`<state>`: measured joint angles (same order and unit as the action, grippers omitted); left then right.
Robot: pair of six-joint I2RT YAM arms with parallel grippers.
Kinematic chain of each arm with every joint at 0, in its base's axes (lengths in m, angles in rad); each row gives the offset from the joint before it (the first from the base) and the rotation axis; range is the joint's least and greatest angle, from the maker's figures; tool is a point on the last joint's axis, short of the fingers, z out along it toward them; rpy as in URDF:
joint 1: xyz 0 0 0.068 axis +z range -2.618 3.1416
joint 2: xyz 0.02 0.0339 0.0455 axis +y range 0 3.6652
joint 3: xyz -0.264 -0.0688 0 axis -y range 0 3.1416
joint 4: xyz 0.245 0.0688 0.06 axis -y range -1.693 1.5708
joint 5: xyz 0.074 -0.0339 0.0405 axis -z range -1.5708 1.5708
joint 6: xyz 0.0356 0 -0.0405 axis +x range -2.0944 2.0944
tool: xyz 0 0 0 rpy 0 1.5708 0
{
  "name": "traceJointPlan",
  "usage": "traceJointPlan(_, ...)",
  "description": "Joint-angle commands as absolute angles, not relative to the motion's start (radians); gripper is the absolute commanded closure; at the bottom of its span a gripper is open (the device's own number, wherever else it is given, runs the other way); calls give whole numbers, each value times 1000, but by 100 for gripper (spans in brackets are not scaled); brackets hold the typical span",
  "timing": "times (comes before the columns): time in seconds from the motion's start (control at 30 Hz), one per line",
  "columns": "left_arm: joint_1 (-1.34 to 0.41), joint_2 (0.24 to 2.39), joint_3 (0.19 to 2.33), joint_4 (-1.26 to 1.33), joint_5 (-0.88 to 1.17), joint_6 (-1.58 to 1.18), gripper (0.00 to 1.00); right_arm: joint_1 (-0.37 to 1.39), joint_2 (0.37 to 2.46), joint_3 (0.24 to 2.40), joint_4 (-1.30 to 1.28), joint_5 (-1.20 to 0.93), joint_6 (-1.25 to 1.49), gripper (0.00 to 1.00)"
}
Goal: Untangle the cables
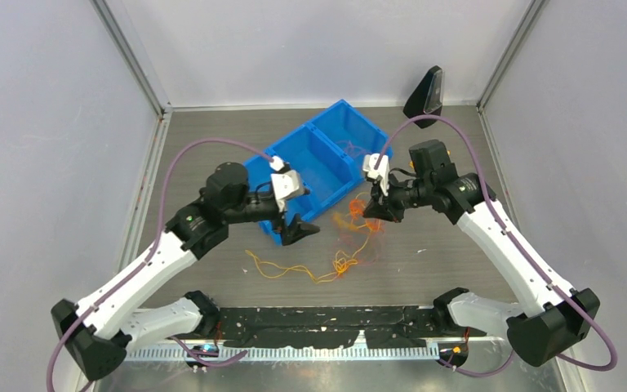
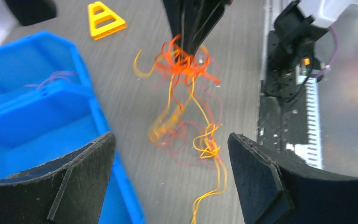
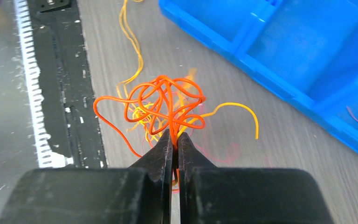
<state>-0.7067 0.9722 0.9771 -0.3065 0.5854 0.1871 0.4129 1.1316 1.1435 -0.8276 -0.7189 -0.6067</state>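
The cables are a tangle of thin orange-red, yellow and pink wires. My right gripper is shut on the orange-red knot and holds it above the table, with yellow and pink strands hanging down to it. In the left wrist view the knot hangs from the right gripper, and a yellow strand trails down toward me. A long yellow strand lies on the table. My left gripper is open and empty, left of the tangle beside the bin.
A blue divided bin stands at the back centre, with a thin pink wire in one compartment. A yellow triangular piece lies on the table behind. A black base plate runs along the near edge.
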Motion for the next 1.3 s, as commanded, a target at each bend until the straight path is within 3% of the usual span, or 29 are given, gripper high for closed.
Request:
traceJointPlan(0.0,-821,1049,1057,-169,547,43,9,473,1113,1173,-819,-748,-534,94)
traceJointPlan(0.17,-875,1156,1077,-99,487,-129,11,492,1106,1168,-846,-760,-551,94)
traceJointPlan(0.37,-901,1278,1120,-41,477,-328,26,514,1081,1135,-836,-763,-578,94)
traceJointPlan(0.43,-902,1307,1127,-34,480,-358,42,515,1075,1133,-831,-766,-578,94)
traceJointPlan(0.57,-899,1303,1123,-27,530,-376,94,515,1043,1107,-802,-735,-580,94)
traceJointPlan(0.6,-896,1285,1113,-17,537,-378,100,515,1031,1085,-786,-711,-579,94)
traceJointPlan(0.77,-868,1191,1080,63,609,-405,100,512,1034,945,-680,-543,-563,88)
traceJointPlan(0.9,-844,1144,1119,55,705,-403,100,502,1131,857,-597,-440,-548,90)
traceJointPlan(1.27,-654,993,1251,-168,769,-145,100,243,1238,794,-637,-439,-681,82)
